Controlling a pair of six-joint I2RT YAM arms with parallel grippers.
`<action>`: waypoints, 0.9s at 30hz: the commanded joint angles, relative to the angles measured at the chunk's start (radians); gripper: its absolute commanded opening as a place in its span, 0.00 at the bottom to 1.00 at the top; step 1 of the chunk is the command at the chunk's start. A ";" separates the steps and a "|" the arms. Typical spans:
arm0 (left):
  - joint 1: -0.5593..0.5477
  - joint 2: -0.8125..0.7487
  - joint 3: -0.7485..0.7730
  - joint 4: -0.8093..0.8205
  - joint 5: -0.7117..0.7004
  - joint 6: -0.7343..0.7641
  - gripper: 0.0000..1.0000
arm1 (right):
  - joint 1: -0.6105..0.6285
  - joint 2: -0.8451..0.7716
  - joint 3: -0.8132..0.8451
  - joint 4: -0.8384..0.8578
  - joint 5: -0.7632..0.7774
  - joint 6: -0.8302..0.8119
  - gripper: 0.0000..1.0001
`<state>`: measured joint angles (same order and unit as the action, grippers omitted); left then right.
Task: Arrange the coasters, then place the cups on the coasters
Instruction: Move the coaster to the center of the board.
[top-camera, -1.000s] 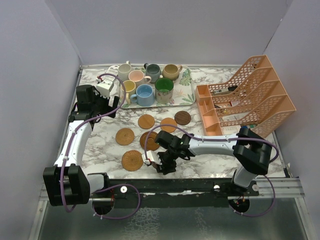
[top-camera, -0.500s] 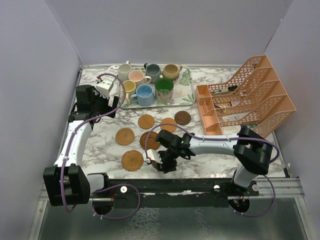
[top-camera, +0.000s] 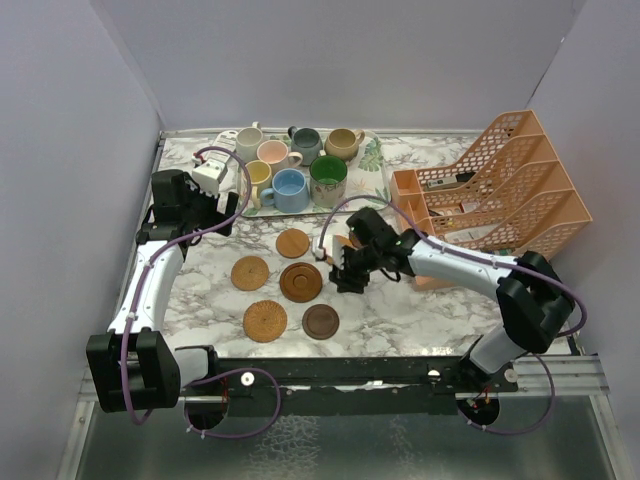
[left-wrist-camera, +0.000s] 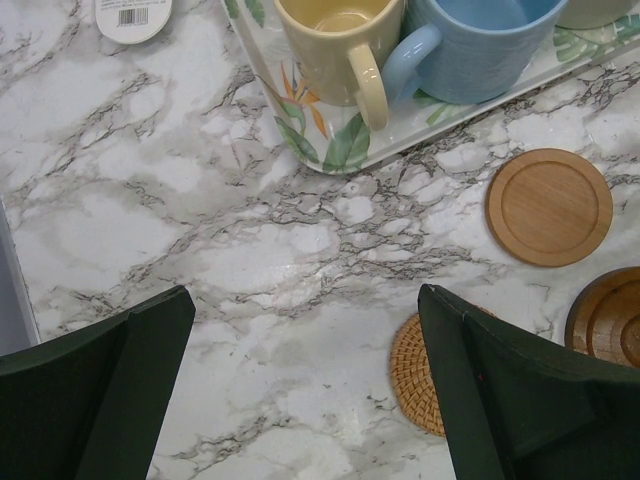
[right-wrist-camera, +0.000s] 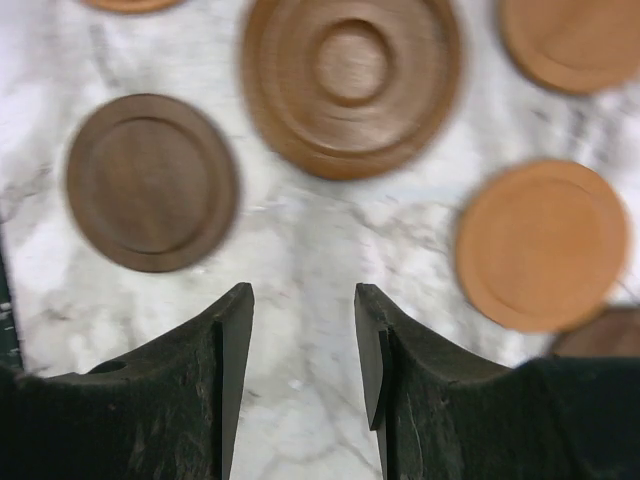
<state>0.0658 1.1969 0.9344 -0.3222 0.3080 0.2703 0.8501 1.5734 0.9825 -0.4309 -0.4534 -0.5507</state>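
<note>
- Right end effector (top-camera: 350, 280) has swung back from the bench's (top-camera: 400, 310) near edge. The dark coaster (top-camera: 321, 321) now lies free at the front, beside the woven coaster (top-camera: 265, 320).
- Its jaws are partly apart, apparently w/ nothing btw them (wrist view blurry).
- Left end effector (left-wrist-camera: 305, 300) is spread wide and empty.
- Cups (top-camera: 289, 190) are all on the tray (top-camera: 375, 165), so coaster arranging is prob. unfinished.

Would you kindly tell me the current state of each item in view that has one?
left claw, open, empty.
right claw, open, empty, above the coasters.
cups, upright on the tray, none on a coaster.
coasters, flat on the table, those in view bare.
</note>
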 joint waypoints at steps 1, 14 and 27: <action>0.008 -0.026 -0.014 0.017 0.045 -0.013 0.99 | -0.132 -0.014 0.064 0.063 0.090 0.074 0.46; 0.008 -0.067 -0.027 0.017 0.060 -0.017 0.99 | -0.342 0.205 0.279 0.046 0.348 0.213 0.47; 0.007 -0.083 -0.034 0.022 0.074 -0.019 0.99 | -0.367 0.328 0.292 0.022 0.384 0.197 0.47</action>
<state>0.0662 1.1435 0.9062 -0.3225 0.3466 0.2596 0.4786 1.8870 1.2835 -0.4007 -0.0937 -0.3389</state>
